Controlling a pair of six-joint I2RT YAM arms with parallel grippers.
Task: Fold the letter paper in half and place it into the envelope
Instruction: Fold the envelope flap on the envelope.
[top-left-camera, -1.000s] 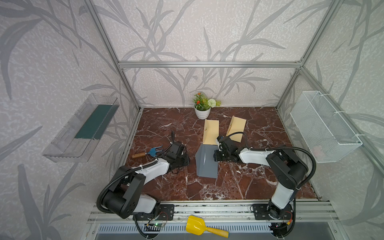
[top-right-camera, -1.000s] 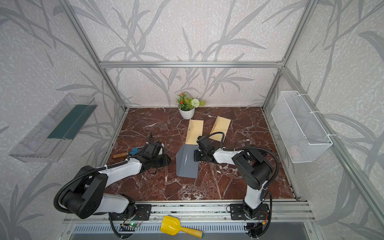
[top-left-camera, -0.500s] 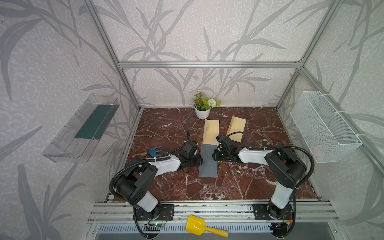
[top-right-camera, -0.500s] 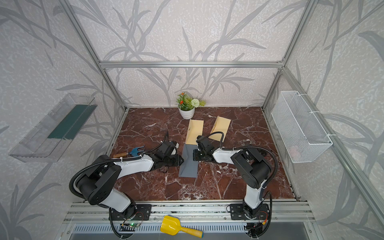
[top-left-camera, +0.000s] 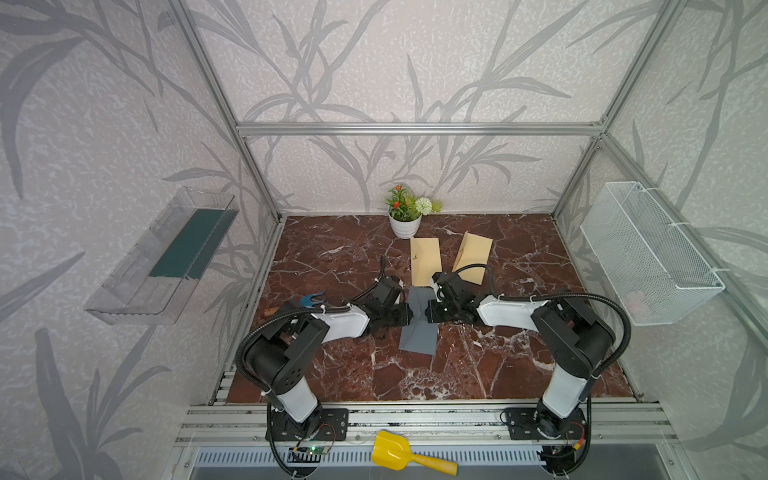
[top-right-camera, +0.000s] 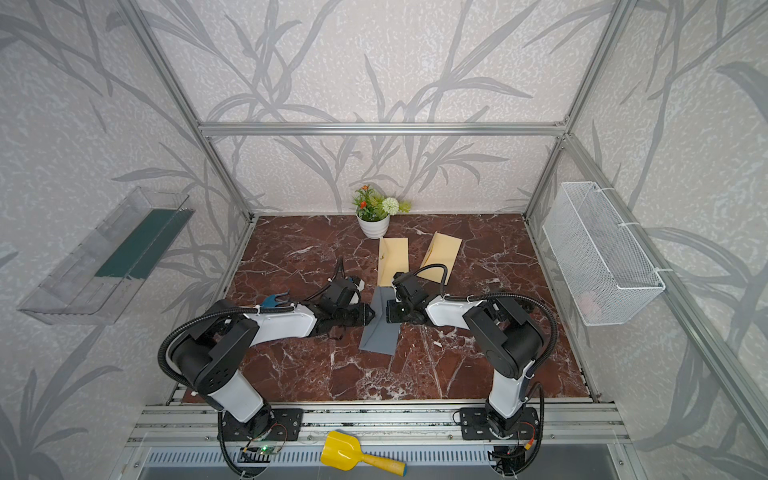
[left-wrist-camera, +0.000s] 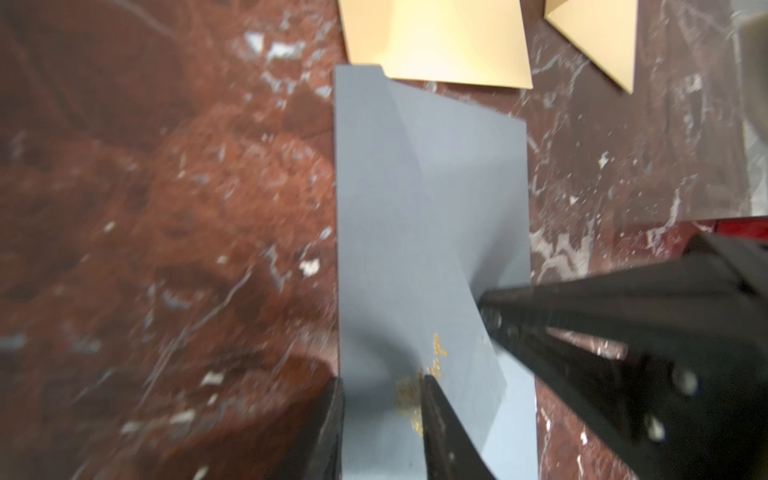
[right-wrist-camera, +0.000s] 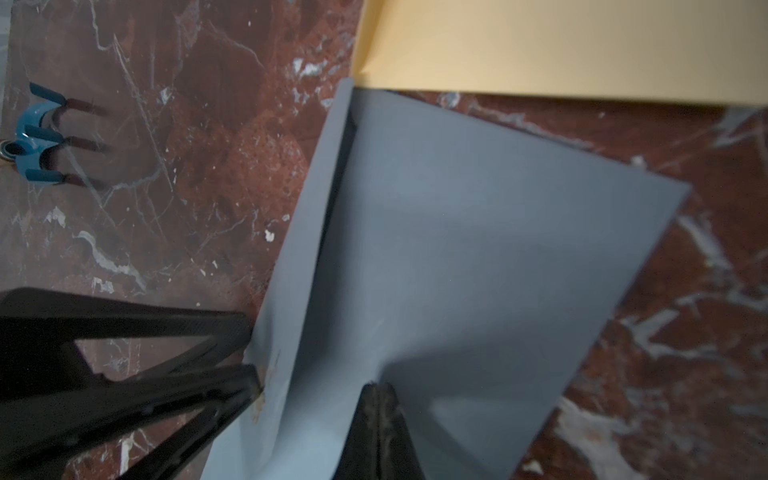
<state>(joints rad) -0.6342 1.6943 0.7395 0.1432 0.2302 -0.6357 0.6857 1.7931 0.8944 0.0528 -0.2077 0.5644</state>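
Letter paper (top-left-camera: 419, 337) is mid-fold: the right hand (right-wrist-camera: 376, 392) presses its closed tips on the flat half, while the left hand (left-wrist-camera: 382, 388) straddles the opposite edge, jaws apart (gold lettering between them). The sheet lies on the counter (top-left-camera: 332, 257), its far corner touching the nearer envelope (top-left-camera: 424, 259). Next, probably: align the edges, then press the crease.

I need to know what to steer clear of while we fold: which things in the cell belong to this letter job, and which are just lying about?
Job: grey letter paper, held down by the right hand; two tan envelopes.
Lying about: potted plant, blue garden fork, yellow scoop, wire basket, clear wall shelf.
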